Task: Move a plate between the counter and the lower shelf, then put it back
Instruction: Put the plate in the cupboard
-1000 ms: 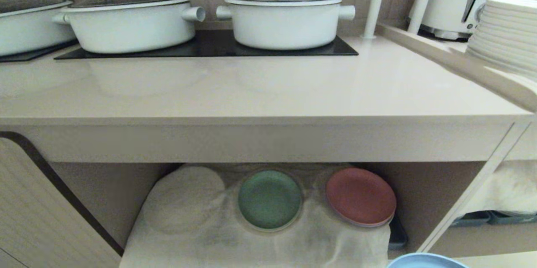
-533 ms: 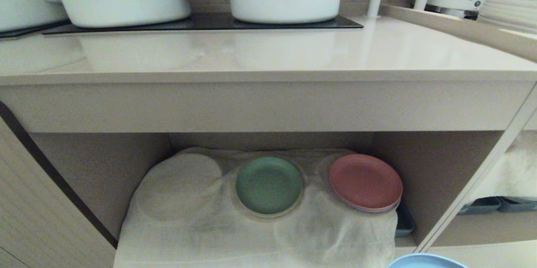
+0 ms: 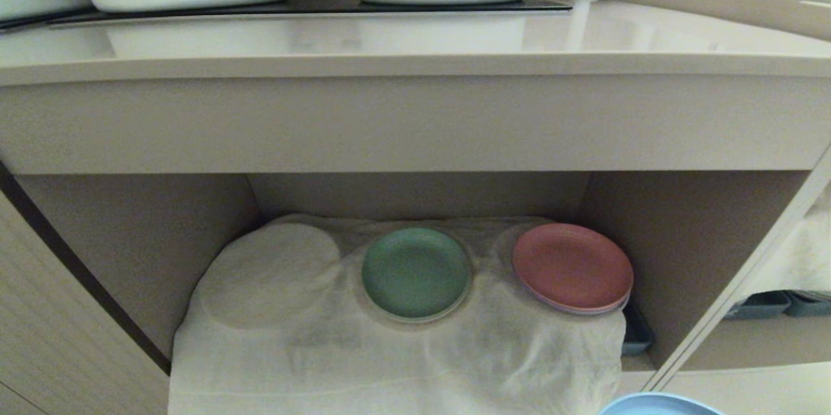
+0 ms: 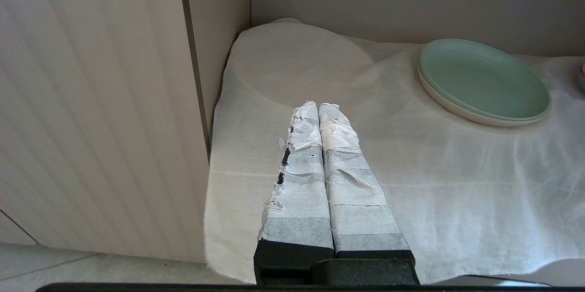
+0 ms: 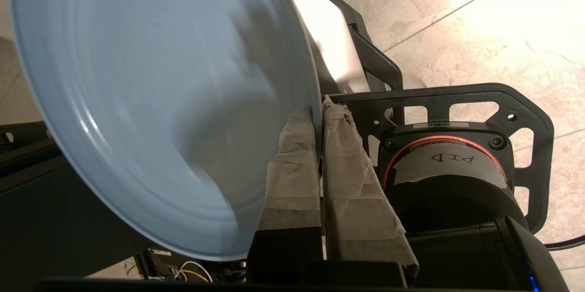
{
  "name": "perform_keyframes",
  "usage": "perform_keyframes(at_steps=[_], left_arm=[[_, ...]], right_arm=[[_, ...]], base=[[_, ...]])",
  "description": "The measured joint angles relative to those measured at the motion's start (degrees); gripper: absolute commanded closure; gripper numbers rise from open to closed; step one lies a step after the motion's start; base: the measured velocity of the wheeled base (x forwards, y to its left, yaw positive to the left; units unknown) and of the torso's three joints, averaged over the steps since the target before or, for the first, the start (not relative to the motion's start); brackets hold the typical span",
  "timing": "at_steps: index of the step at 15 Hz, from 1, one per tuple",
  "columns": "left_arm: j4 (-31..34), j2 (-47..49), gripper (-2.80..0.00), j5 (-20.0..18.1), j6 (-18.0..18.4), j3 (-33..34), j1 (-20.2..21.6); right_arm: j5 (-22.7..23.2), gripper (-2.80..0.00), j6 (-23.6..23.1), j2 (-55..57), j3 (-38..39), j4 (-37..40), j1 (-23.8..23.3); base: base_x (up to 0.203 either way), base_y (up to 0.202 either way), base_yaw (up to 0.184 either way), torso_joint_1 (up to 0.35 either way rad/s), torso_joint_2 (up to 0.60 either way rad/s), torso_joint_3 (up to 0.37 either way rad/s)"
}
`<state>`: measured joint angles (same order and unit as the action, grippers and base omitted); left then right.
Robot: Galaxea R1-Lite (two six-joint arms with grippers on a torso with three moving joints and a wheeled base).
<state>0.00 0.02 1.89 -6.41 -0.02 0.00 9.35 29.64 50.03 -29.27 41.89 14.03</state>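
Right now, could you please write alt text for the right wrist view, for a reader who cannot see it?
The right gripper, its fingers wrapped in pale tape, is shut on the rim of the light-blue plate, which tilts across most of the view. Behind are a black frame and the pale stone floor.

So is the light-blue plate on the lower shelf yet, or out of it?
Out. The right gripper is shut on the plate rim, away from the lower shelf.
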Motion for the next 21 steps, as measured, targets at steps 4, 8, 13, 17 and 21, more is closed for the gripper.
perform_keyframes(at_steps=[4,8,13,17,21], left_arm=[[0.0,0.0,0.00,0.0,0.0,0.0,0.0],[0.0,0.0,0.00,0.0,0.0,0.0,0.0],[0.0,0.0,0.00,0.0,0.0,0.0,0.0],[0.0,0.0,0.00,0.0,0.0,0.0,0.0],[0.0,0.0,0.00,0.0,0.0,0.0,0.0]], right_arm=[[0.0,0.00,0.0,0.0,0.1,0.0,0.0],[0.0,0.00,0.0,0.0,0.1,0.0,0.0],[0.0,0.00,-0.1,0.1,-0.1,-0.3,0.0],[-0.1,0.00,-0.1,0.1,-0.3,-0.2,0.1],[-0.1,0.00,-0.1,0.0,-0.2,-0.1,0.4]], base=[[0.000,0.000,0.000,0.000,0.01,0.019],[0.000,0.000,0.000,0.000,0.01,-0.001],[0.000,0.000,0.000,0.000,0.00,0.000],[0.000,0.000,0.000,0.000,0.00,0.000],[0.000,0.000,0.000,0.000,0.00,0.000]])
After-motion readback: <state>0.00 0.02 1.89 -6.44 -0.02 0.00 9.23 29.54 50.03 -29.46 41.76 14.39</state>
